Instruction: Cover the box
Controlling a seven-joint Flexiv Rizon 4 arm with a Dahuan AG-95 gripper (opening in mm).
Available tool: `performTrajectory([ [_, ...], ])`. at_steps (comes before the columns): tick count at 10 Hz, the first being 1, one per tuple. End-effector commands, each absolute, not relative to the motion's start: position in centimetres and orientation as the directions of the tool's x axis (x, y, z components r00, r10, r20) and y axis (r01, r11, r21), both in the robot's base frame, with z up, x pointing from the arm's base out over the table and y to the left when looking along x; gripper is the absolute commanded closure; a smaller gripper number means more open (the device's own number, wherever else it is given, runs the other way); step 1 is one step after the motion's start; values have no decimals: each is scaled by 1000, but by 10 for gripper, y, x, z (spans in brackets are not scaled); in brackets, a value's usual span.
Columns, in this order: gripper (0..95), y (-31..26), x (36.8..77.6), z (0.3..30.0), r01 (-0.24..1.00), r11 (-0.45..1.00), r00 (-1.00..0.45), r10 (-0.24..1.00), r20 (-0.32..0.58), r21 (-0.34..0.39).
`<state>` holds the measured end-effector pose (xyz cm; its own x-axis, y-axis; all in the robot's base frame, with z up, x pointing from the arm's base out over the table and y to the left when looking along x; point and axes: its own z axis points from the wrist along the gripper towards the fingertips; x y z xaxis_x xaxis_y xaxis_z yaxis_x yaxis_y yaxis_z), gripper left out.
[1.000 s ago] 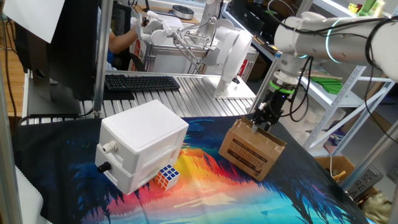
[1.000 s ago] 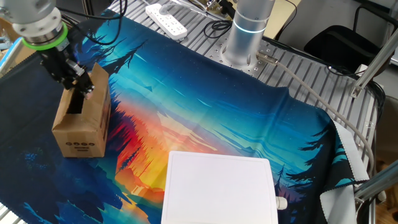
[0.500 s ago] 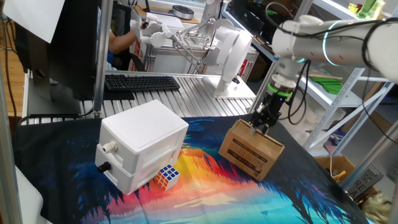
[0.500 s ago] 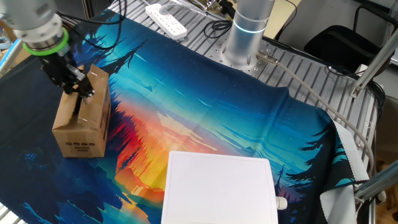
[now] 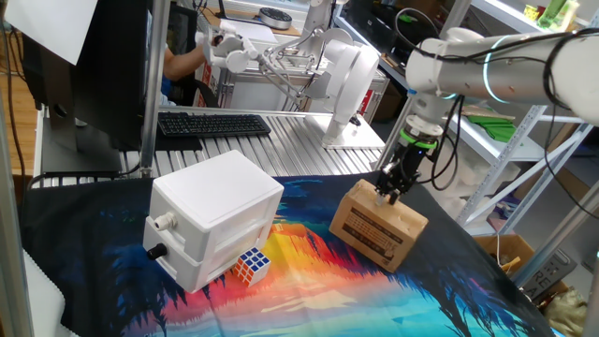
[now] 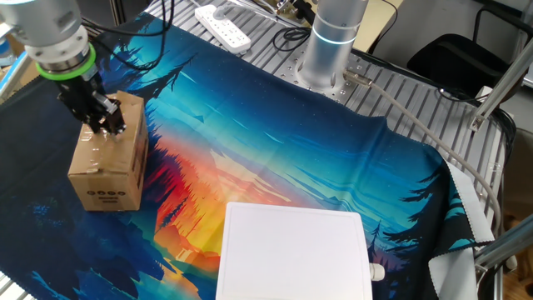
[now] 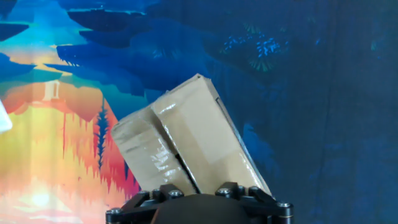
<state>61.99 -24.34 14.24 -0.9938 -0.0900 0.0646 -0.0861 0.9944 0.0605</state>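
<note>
One arm is seen over a table draped with a sunset-and-pines printed cloth (image 6: 275, 158). Largest item: white plastic box (image 5: 213, 217) with knobs, near the middle of the cloth; it is not part of the task.

Cardboard box (image 5: 378, 224) sits near the cloth edge, well apart from the white box. In the hand view its two top flaps are folded down and nearly flat, with a narrow dark seam showing between them.

Gripper (image 5: 387, 194) points straight down onto the box top near its middle, over the seam. Jaw state cannot be told: fingertips are hidden in the hand view and too small in the fixed views. No flap appears to be gripped.

Step judged: flaps being pressed shut, close to done. Next move likely calls for a light push along the seam, then a straight lift clear.

Smallest: Rubik's cube (image 5: 252, 265), touching the white box's base.

Writing: black print on the carton side, unreadable.
</note>
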Motion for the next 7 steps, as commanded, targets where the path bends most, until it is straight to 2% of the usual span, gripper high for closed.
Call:
performTrajectory([
  [1, 760, -242, 618, 139, -86, 996, -996, -87, 35, 38],
  [7, 760, -242, 620, 134, -71, 997, -997, -72, 26, 30],
])
